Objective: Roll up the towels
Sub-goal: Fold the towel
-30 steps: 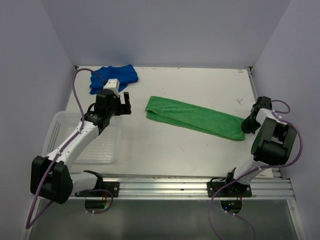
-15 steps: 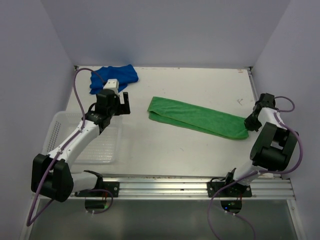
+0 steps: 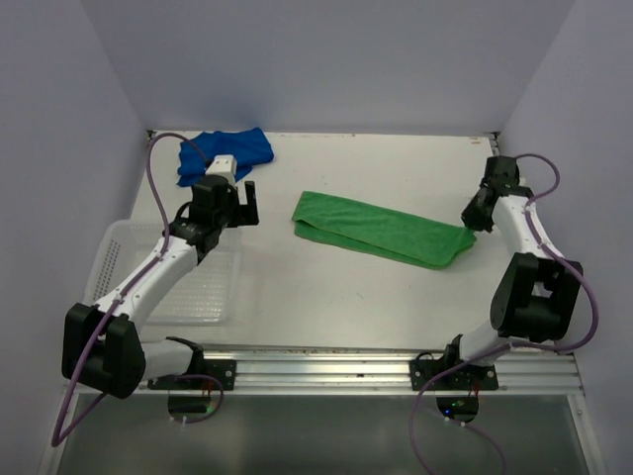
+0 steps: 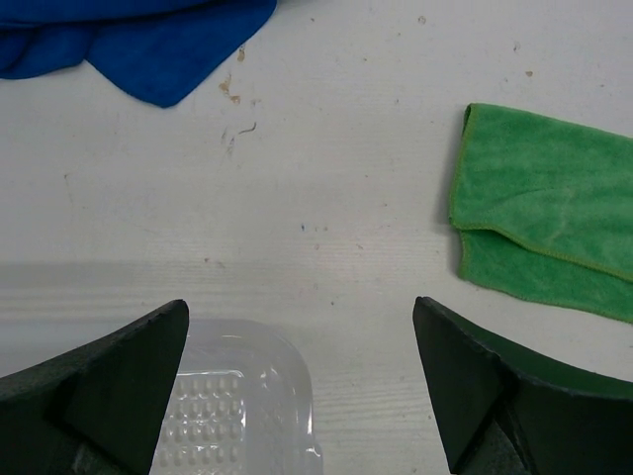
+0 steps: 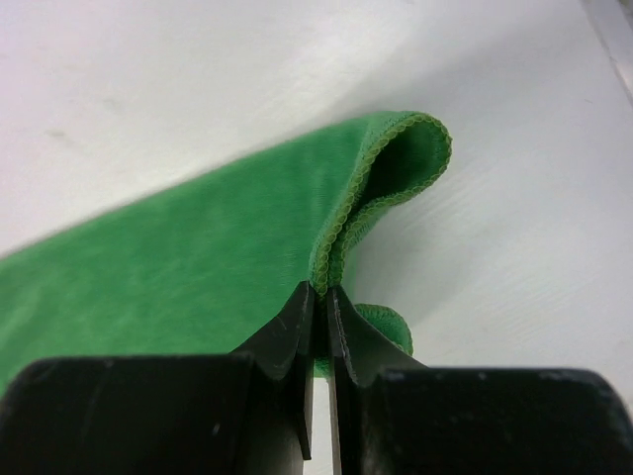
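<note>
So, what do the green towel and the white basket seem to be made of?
The green towel: soft matte cloth, probably microfibre; fuzzy nap and a stitched hem show, and it folds limply. The basket: white, slightly translucent plastic, smooth and glossy; rows of small moulded holes or dimples show in its floor.

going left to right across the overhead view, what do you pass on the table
basket → blue towel → green towel → right gripper, pinching that towel's right end

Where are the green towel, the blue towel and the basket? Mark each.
green towel [image 3: 381, 230], top view, middle of strip.
blue towel [image 3: 237, 150], top view, crumpled middle.
basket [image 3: 203, 289], top view, bare perforated floor.
</note>
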